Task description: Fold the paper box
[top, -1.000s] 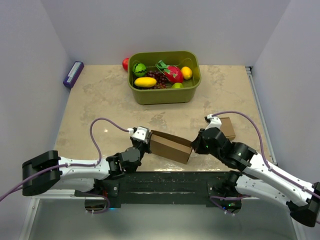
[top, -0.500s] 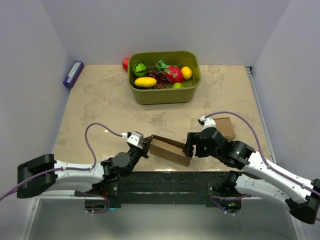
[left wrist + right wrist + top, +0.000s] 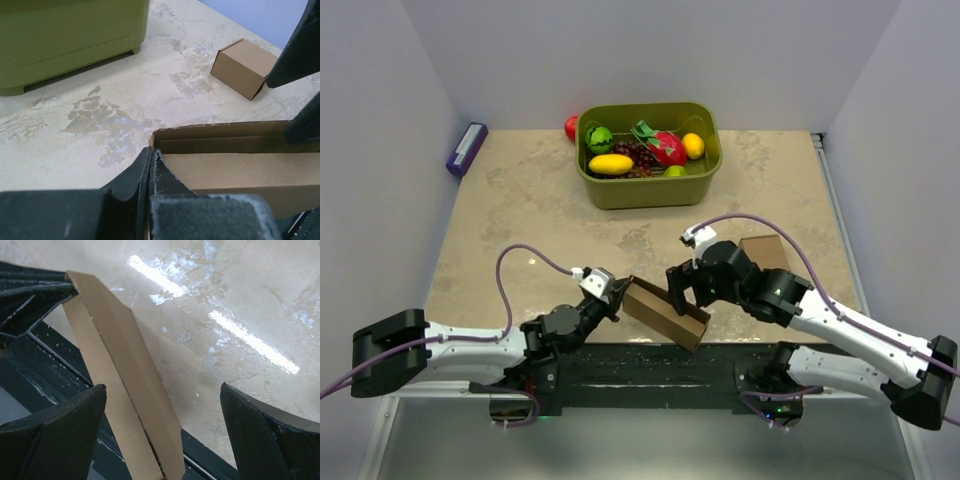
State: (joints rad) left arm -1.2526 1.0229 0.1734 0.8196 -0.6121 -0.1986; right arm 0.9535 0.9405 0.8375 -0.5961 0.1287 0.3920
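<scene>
Marbled beige worktop [image 3: 520, 230], walled in pale grey: the left arm lay low along the near edge, forearm reaching rightward, its pincer [image 3: 618, 298] pinched tight on the left end wall of the paper box [image 3: 665, 313]. The box, a long open brown trough, sat slantwise at the near edge between the two arms, beside the black base rail [image 3: 620, 365]. The right arm reached in from the right, wrist bent downward, its pincer [image 3: 680, 290] spread wide over the box's right half; contact could not be made out. A small cardboard cube [image 3: 765, 252] stood apart behind.
</scene>
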